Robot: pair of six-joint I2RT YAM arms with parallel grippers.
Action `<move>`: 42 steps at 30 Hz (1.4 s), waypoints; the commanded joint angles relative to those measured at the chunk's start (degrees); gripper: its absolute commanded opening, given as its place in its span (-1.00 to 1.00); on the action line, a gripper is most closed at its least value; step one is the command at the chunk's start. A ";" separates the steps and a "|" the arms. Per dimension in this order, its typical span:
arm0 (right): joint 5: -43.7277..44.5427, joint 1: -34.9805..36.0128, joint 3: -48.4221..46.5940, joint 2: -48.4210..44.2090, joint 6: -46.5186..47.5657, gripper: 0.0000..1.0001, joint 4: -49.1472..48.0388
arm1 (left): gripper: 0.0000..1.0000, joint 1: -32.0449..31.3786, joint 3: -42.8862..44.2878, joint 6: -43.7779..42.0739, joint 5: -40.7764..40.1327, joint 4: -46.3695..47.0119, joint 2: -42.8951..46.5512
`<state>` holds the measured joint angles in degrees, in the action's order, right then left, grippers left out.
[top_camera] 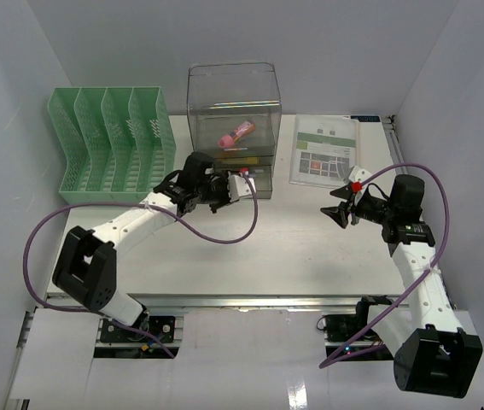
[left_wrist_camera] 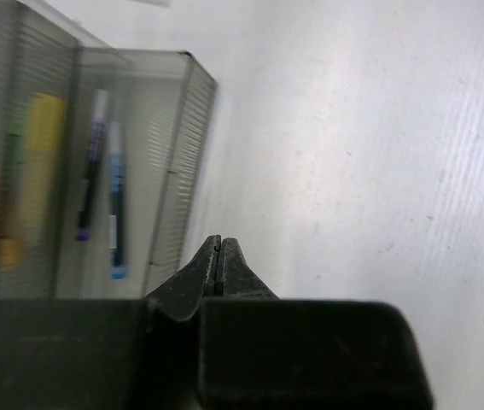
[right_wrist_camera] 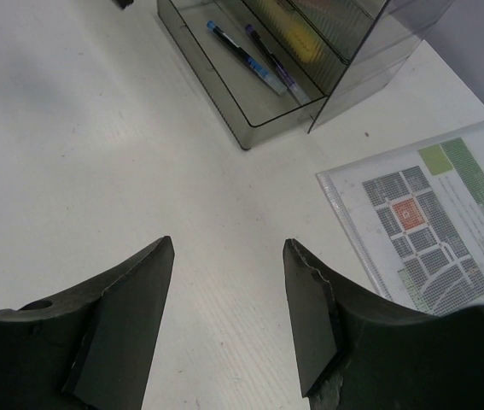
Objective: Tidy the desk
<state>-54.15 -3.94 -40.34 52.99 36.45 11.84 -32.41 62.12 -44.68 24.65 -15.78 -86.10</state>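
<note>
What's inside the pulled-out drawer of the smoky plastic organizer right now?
Two pens lie side by side in the drawer: a blue pen and a purple pen. The drawer's rear runs under the organizer body and out of frame, so it cannot be checked.

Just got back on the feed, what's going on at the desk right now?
Neither arm holds anything. The left gripper is shut and empty beside the smoky drawer organizer, whose bottom drawer stands pulled out with two pens inside. The right gripper hangs open over the bare desk, near the laminated sheet.
</note>
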 commanded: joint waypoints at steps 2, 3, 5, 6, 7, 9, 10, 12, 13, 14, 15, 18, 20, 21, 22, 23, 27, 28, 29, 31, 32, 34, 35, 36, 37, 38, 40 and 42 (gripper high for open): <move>-0.87 -0.90 0.26 0.18 0.12 0.22 -1.73 | -0.96 0.08 -0.33 -5.96 6.70 -5.67 -5.83; -0.87 -0.97 0.30 0.18 0.12 0.22 -1.77 | -0.96 0.11 0.47 -6.12 6.55 -5.75 -7.39; -0.87 -1.07 0.35 0.24 0.12 0.22 -1.82 | -0.96 0.16 2.02 -6.18 6.19 -5.96 -10.09; -0.89 -1.09 0.35 0.29 0.12 0.22 -1.82 | -0.96 0.16 3.15 -6.02 5.66 -6.08 -11.68; -0.92 -1.12 0.35 0.32 0.12 0.22 -1.82 | -0.96 0.16 4.50 -5.85 4.96 -6.18 -13.56; -1.01 -1.15 0.35 0.33 0.12 0.22 -1.82 | -0.96 0.13 6.75 -5.58 3.23 -6.17 -16.90; -1.07 -1.15 0.35 0.30 0.12 0.22 -1.82 | -0.96 0.10 7.68 -5.47 2.23 -6.06 -18.37; -1.10 -1.19 0.31 0.27 0.12 0.22 -1.82 | -0.97 0.11 9.32 -5.16 0.08 -5.44 -21.05; -1.05 -1.23 0.27 0.27 0.12 0.22 -1.82 | -0.97 0.15 9.98 -4.94 -1.10 -4.83 -22.19; -1.08 -1.24 0.30 0.31 0.12 0.22 -1.82 | -0.97 0.19 10.59 -4.75 -2.91 -4.02 -23.52; -1.13 -1.24 0.34 0.35 0.12 0.22 -1.82 | -0.97 0.24 11.19 -4.57 -4.88 -3.14 -24.90; -1.08 -1.30 0.35 0.46 0.12 0.22 -1.82 | -0.94 0.25 11.90 -3.94 -9.80 1.71 -26.77; -1.05 -1.33 0.29 0.59 0.12 0.22 -1.82 | -0.80 0.25 12.97 -3.39 -12.62 4.67 -27.95; -1.04 -1.34 0.26 0.66 0.12 0.22 -1.82 | -0.70 0.25 13.60 -3.17 -13.91 6.23 -28.50; -1.04 -1.39 0.26 0.80 0.12 0.22 -1.82 | -0.59 0.25 14.22 -2.93 -15.71 7.56 -28.88; -1.03 -1.42 0.26 0.89 0.12 0.22 -1.82 | -0.46 0.26 14.71 -2.76 -17.16 8.84 -29.31; -0.96 -1.49 0.26 0.97 0.12 0.22 -1.82 | 0.12 0.26 16.25 -2.44 -19.88 12.62 -31.39; -0.91 -1.60 0.26 0.97 0.16 0.22 -1.82 | 0.23 0.29 16.60 -2.48 -20.19 13.03 -31.87; -0.87 -1.73 0.26 0.95 0.18 0.22 -1.82 | 0.31 0.33 16.88 -2.47 -20.56 13.57 -32.32; -0.91 -1.97 0.26 0.92 0.12 0.22 -1.82 | 0.42 0.33 17.07 -2.15 -21.14 14.65 -32.71; -0.94 -2.06 0.26 0.95 0.12 0.22 -1.82 | 0.47 0.33 17.07 -2.00 -21.36 15.02 -32.77; -1.02 -2.25 0.26 0.91 0.12 0.22 -1.82 | 0.52 0.33 17.07 -1.37 -21.49 15.32 -32.75; -0.99 -2.30 0.26 0.94 0.12 0.22 -1.82 | 0.53 0.33 17.02 -0.96 -21.34 15.29 -32.57; -1.00 -2.34 0.26 1.01 0.12 0.22 -1.82 | 0.54 0.29 16.82 -0.53 -21.11 15.29 -32.34; -1.02 -2.38 0.26 1.06 0.12 0.22 -1.82 | 0.55 0.25 16.52 -0.10 -20.91 15.31 -31.98; -0.96 -2.38 0.28 1.04 0.12 0.22 -1.82 | 0.55 0.25 16.14 0.36 -20.67 15.25 -31.40; -0.85 -2.44 0.35 1.03 0.17 0.22 -1.82 | 0.55 0.30 15.01 1.94 -19.45 15.31 -30.30; -0.61 -2.50 0.37 1.11 0.23 0.23 -1.79 | 0.55 0.31 13.78 3.65 -17.90 17.16 -28.23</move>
<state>-54.15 -6.04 -40.34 54.00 36.45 11.81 -32.47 77.92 -44.63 4.99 -1.59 -118.77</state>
